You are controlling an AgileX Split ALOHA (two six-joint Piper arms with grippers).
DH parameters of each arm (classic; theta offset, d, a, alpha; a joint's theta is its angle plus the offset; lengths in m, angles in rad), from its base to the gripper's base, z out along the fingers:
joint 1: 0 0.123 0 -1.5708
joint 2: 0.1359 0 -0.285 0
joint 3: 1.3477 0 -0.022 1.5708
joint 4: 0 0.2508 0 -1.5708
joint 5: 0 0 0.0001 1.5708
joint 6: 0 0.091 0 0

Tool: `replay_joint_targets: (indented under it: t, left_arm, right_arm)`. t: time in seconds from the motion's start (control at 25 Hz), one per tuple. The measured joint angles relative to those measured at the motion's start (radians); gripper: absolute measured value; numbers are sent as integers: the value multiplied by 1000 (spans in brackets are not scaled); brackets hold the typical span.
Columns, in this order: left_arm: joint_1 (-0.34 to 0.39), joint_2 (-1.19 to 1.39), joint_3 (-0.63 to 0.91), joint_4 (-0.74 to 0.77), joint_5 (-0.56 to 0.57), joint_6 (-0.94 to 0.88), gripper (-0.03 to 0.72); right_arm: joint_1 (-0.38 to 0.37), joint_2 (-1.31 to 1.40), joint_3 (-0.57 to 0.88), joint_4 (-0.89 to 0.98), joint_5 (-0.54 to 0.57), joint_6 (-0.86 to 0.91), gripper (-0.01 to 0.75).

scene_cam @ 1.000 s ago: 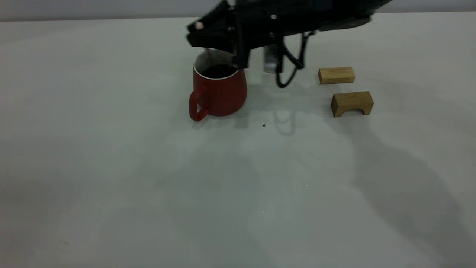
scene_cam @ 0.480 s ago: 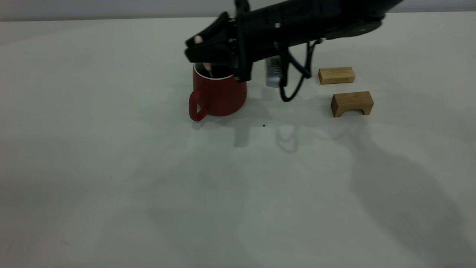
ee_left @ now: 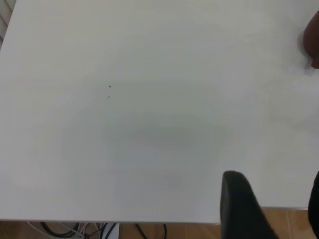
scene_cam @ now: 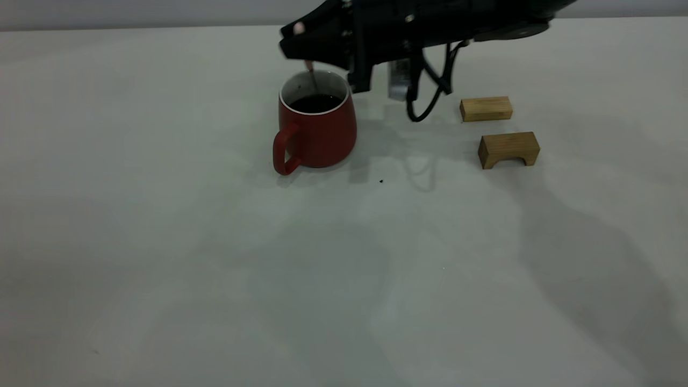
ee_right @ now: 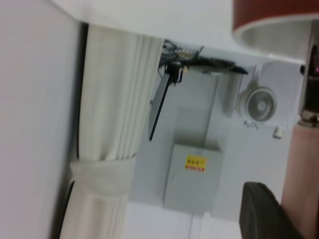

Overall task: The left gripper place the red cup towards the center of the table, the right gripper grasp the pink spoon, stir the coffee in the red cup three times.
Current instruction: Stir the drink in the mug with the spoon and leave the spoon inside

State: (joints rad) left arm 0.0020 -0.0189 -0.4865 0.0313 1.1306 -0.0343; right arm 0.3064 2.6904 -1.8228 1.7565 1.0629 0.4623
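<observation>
Right gripper point(scene_cam: 296, 38) sat just above the far rim of the red cup point(scene_cam: 317, 124), arm reaching in from the right side of the exterior view. Fingers were clamped on the pink spoon point(scene_cam: 310, 75): pink handle tip poked out at the fingertips, grey neck ran down into the cup, bowl end in the coffee point(scene_cam: 316, 102). Right wrist view showed the pink handle point(ee_right: 300, 174) next to a dark finger point(ee_right: 263, 211) with the cup rim point(ee_right: 279, 20) at the frame edge.

Cup stood upright on the table point(scene_cam: 215, 258), roughly mid-table toward the far side, handle facing the camera and slightly left. Two wooden blocks point(scene_cam: 486, 108) point(scene_cam: 508, 149) lay to the cup's right, well apart from it.

Left gripper wasn't in the exterior view; left wrist view showed a dark finger point(ee_left: 241, 206) over bare table near its edge, and it was partly open
</observation>
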Motion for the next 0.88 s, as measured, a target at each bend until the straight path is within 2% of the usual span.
replay_joint_targets:
  t: [0.16,0.32,0.44,0.52,0.88]
  left_arm:
    - [0,0,0,0,0,0,407]
    - [0,0,0,0,0,0,407]
    - [0,0,0,0,0,0,407]
    - [0,0,0,0,0,0,407]
    - [0,0,0,0,0,0,407]
  right_arm:
    - [-26,0,-2,0,74,0,130]
    - [-26,0,-2,-20,80,0,130]
    - [-26,0,-2,-40,80,0,163]
    - [-26,0,-2,-57,82,11,225]
    - [-26,-1,-2,-198,86,78,609]
